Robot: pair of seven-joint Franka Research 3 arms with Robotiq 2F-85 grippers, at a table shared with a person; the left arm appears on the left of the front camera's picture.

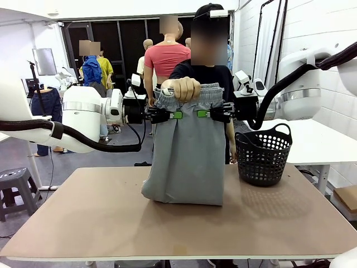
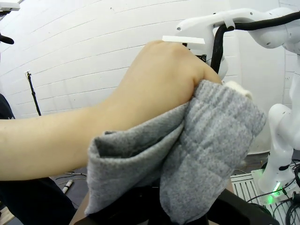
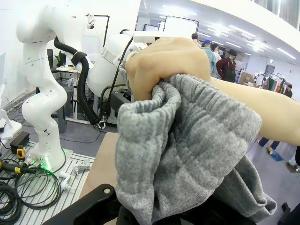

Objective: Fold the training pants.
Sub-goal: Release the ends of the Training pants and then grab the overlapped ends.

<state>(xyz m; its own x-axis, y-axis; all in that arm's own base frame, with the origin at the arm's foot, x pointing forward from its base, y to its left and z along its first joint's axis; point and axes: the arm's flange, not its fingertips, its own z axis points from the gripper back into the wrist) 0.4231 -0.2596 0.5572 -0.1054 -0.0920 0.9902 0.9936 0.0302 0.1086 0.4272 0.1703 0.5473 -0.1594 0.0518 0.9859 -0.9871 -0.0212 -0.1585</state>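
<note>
The light grey training pants (image 1: 187, 151) hang upright over the table, their folded lower end resting on the tabletop. My left gripper (image 1: 174, 115) is shut on the left side just below the gathered waistband, and my right gripper (image 1: 203, 114) is shut on the right side. A person's hand (image 1: 182, 88) grips the middle of the waistband from above. In the left wrist view the grey fabric (image 2: 206, 154) drapes over my fingers with the hand (image 2: 159, 79) clenched on it. The right wrist view shows the same bunched waistband (image 3: 187, 150) and the hand (image 3: 164, 65).
A black plastic laundry basket (image 1: 263, 155) stands on the table (image 1: 111, 223) at the right, close to the pants. The person stands at the far edge behind the pants. A stool (image 1: 14, 187) sits on the floor at the left.
</note>
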